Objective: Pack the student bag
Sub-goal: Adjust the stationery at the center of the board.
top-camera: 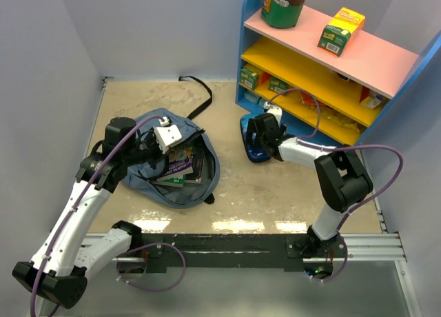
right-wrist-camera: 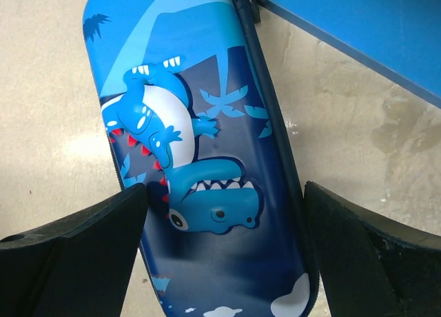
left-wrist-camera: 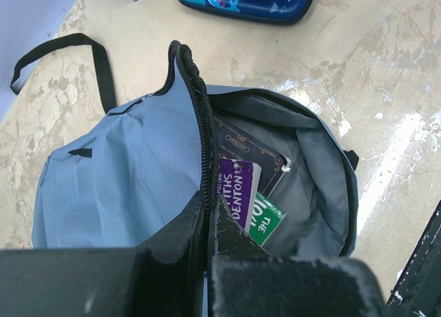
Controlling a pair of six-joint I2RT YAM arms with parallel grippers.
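Observation:
The slate-blue student bag [top-camera: 146, 167] lies open on the table left of centre, with a purple book [left-wrist-camera: 240, 190], a green book [left-wrist-camera: 264, 219] and a dark book [left-wrist-camera: 242, 146] inside. My left gripper [left-wrist-camera: 207, 213] is shut on the bag's zipper edge [left-wrist-camera: 201, 145] and holds the flap up. A dark-blue pencil case with a dinosaur print [right-wrist-camera: 200, 172] lies on the table by the shelf; it also shows in the top view [top-camera: 249, 141]. My right gripper [right-wrist-camera: 224, 207] is open and straddles the pencil case, one finger [right-wrist-camera: 89, 241] on each side, not closed on it.
A blue shelf unit [top-camera: 324, 76] with pink and yellow boards stands at the back right, holding a green can [top-camera: 284, 5] and small boxes [top-camera: 340, 30]. Its blue base [right-wrist-camera: 358, 41] is close beside the pencil case. The bag's black strap [top-camera: 200, 96] trails toward the back.

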